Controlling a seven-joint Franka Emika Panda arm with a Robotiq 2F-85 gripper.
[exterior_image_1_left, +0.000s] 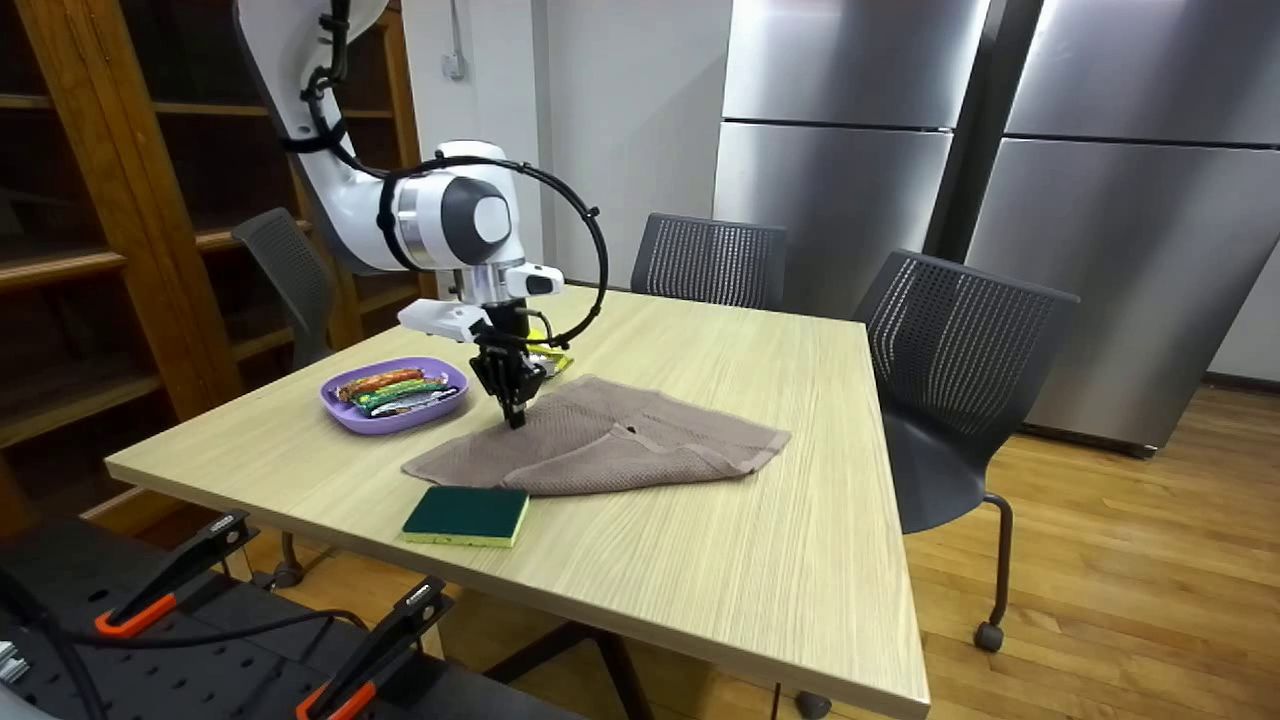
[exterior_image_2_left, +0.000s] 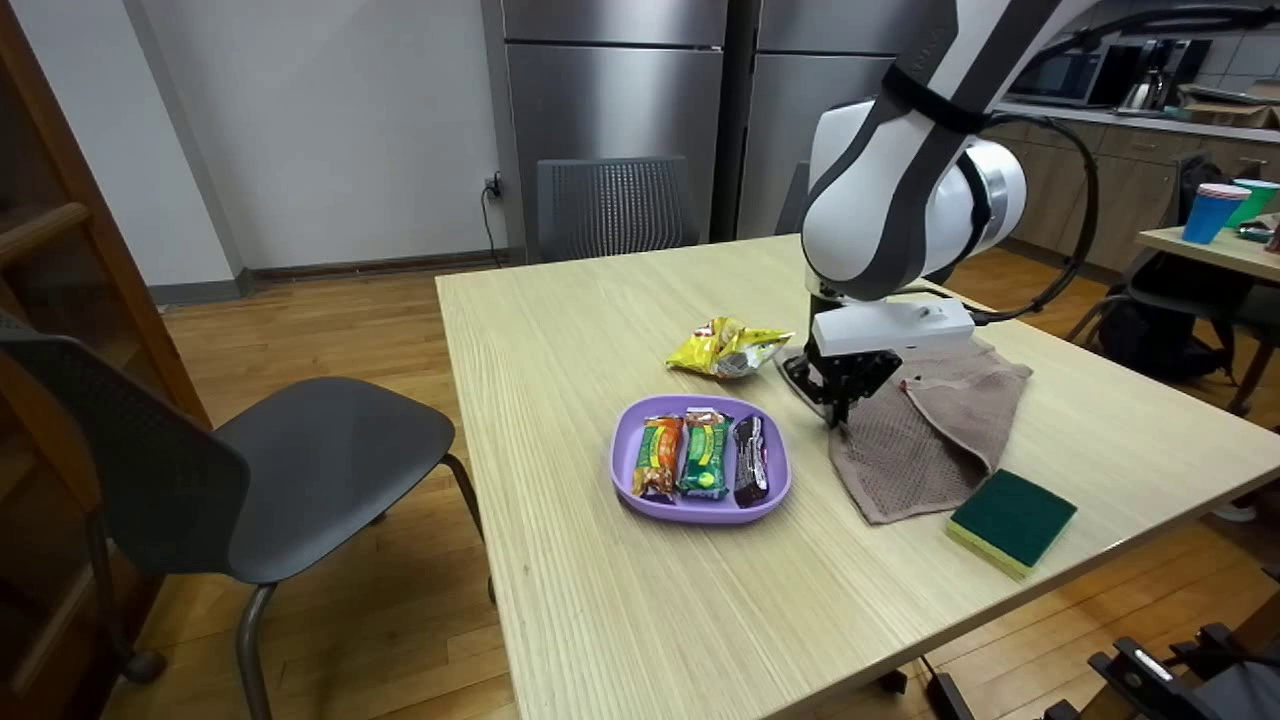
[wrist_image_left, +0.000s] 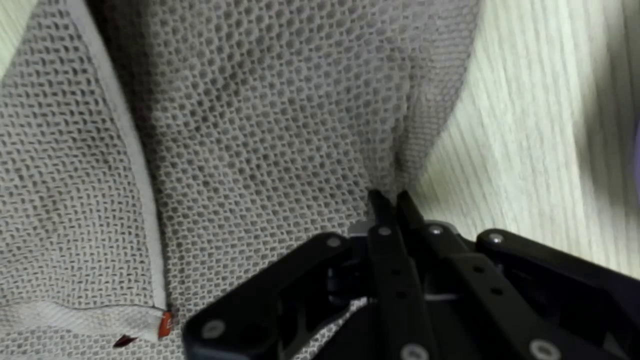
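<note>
Points the end effector (wrist_image_left: 391, 196) down to the tabletop (exterior_image_2_left: 560, 610), with fingertips together and clamped on a small gathered bit of brown cloth (wrist_image_left: 260, 150) close to its border. In the wrist view, has the cloth spread leftward and upward from the fingertips, creased where pinched, with wood grain just to their right. Shows a folded-over corner of it well to the left of the end effector there, with a small orange-red label (wrist_image_left: 165, 324) at its tip. In both exterior views, has a purple plate (exterior_image_2_left: 700, 513) to the left of the end effector, near but apart, bearing an orange packet (exterior_image_2_left: 658, 458), a green packet (exterior_image_2_left: 705, 458) and a dark packet (exterior_image_2_left: 750, 460) side by side. In an exterior view, shows a crumpled yellow bag (exterior_image_2_left: 722, 348) to the left of the end effector and behind it, beyond the plate. In an exterior view, has a green-and-yellow sponge (exterior_image_1_left: 466, 512) in front of the end effector, close by the cloth. Farther out, past the tabletop, shows dark chairs (exterior_image_1_left: 710, 260)
</note>
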